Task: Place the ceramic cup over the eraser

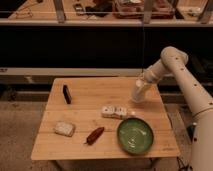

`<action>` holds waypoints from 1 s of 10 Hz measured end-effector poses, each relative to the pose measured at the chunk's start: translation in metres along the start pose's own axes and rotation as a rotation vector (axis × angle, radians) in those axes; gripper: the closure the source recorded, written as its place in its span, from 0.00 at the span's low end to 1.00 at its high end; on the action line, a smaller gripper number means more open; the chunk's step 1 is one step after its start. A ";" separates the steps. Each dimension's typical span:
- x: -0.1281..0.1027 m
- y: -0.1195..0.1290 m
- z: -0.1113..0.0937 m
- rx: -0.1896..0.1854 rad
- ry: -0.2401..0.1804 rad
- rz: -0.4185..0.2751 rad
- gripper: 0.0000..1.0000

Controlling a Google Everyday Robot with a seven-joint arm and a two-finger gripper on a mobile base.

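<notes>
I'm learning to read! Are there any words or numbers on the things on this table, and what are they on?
No text can be read anywhere.
White patterned box: dark marks, too blurred to read.
Eraser and green plate: no writing seen.
Gripper, over the far right side of the table, apparently holding the ceramic cup: no label seen.

Tool point(138, 94) closed at raised arm's end

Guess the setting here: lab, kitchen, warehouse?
Likely a robotics lab: a small wooden table staged with unrelated props (eraser, plate), cluttered shelving behind, and the gripper shut, apparently on a cup, over the table's far right corner.
</notes>
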 end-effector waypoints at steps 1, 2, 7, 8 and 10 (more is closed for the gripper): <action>0.011 -0.001 0.003 0.010 0.032 -0.018 1.00; 0.025 -0.002 0.006 0.018 0.062 -0.044 1.00; 0.027 -0.002 0.007 0.019 0.068 -0.049 1.00; 0.027 -0.002 0.006 0.019 0.067 -0.048 1.00; 0.027 -0.002 0.006 0.019 0.067 -0.048 1.00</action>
